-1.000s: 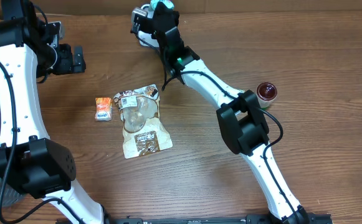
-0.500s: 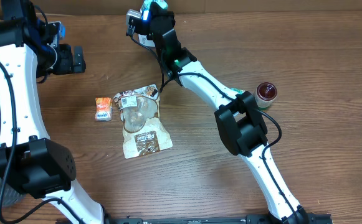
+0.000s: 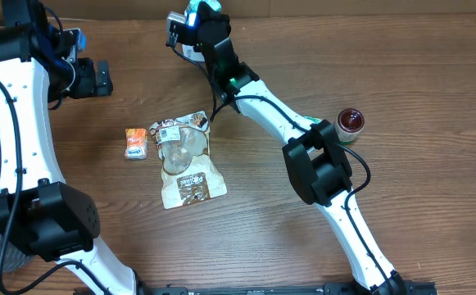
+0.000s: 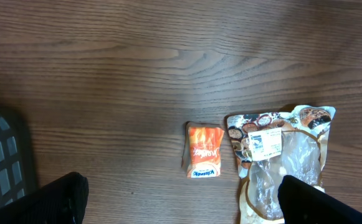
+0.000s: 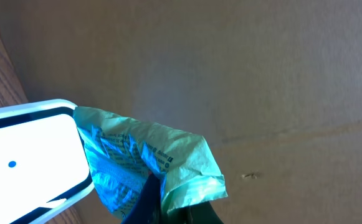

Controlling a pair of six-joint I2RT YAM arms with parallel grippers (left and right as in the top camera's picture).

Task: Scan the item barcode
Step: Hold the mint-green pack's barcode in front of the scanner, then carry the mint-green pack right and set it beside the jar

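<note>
**Packet held at the scanner**

The right arm stretches long across the table to its far edge, its wrist turned toward the cardboard wall. The right gripper (image 5: 159, 208) is pressed together, pinching the lower edge of the crumpled green packet (image 5: 143, 162). The packet is held in the air above the white scanner (image 5: 31, 155).

The left arm is bent, well to the left of the scanner. The left gripper (image 4: 177, 202) hangs above the wood with its fingers (image 4: 62, 199) spread wide and holding nothing.
</note>
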